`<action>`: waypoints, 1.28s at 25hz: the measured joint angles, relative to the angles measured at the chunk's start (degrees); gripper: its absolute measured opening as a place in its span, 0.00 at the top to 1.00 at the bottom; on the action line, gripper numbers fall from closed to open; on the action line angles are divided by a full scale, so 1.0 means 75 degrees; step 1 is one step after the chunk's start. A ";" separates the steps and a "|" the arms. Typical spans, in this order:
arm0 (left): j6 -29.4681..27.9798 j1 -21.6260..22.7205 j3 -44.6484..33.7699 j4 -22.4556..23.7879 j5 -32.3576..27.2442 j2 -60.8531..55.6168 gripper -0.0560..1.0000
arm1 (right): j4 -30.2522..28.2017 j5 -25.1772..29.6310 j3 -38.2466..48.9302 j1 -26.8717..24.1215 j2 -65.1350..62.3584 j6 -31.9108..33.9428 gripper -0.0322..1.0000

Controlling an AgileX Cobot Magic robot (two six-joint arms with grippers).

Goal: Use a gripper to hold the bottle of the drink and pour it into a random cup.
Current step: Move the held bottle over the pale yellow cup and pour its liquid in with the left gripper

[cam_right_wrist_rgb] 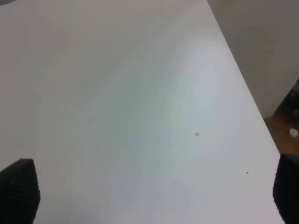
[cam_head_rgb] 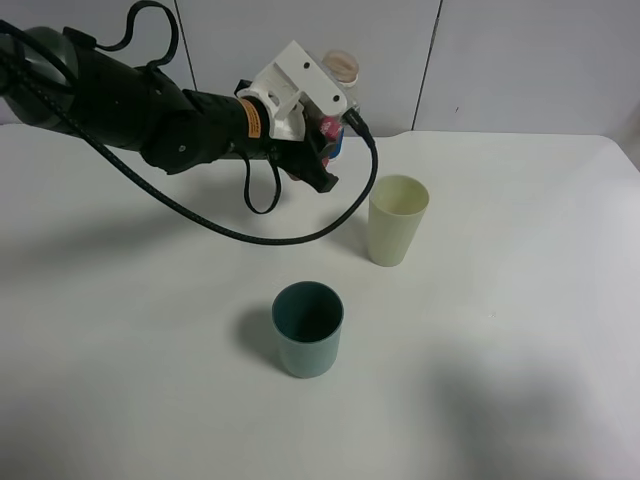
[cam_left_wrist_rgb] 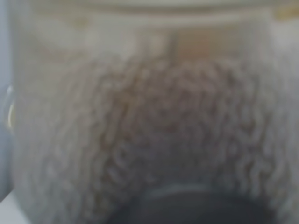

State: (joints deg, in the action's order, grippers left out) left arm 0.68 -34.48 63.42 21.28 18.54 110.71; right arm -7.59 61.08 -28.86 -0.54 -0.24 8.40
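My left gripper (cam_head_rgb: 322,150), a white claw on the black arm, is shut on the bottle of the drink (cam_head_rgb: 330,132) and holds it in the air at the back of the table. The pink label shows between the fingers, and the bottle's beige top (cam_head_rgb: 343,65) sticks out above the claw. In the left wrist view the bottle (cam_left_wrist_rgb: 159,130) fills the picture as a blur. The pale yellow-green cup (cam_head_rgb: 399,220) stands upright to the right of the bottle and nearer the front, apart from it. My right gripper (cam_right_wrist_rgb: 152,196) is open over bare table, with only its black fingertips (cam_right_wrist_rgb: 18,189) showing.
A shorter dark teal cup (cam_head_rgb: 308,328) stands upright in front of the pale cup, toward the middle. A black cable (cam_head_rgb: 300,238) loops down from the left arm close to the pale cup. The white table (cam_head_rgb: 520,300) ends near the right gripper, with floor beyond.
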 joint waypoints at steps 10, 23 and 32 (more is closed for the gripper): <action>0.0346 -0.0203 0.0161 0.0641 -0.0803 0.0000 0.63 | 0.0000 0.0000 0.0000 0.0000 0.0000 0.0000 0.00; 0.0659 -0.0349 0.0333 0.1256 -0.1100 0.0000 0.63 | 0.0000 0.0000 0.0000 0.0000 0.0000 0.0000 0.00; 0.0684 -0.0420 0.0781 0.2310 -0.1739 0.0000 0.63 | 0.0000 0.0000 0.0000 0.0000 0.0000 0.0000 0.00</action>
State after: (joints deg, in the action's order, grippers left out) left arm 5.81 -37.62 69.27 38.60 5.50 110.71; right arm -7.59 61.08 -28.86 -0.54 -0.24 8.40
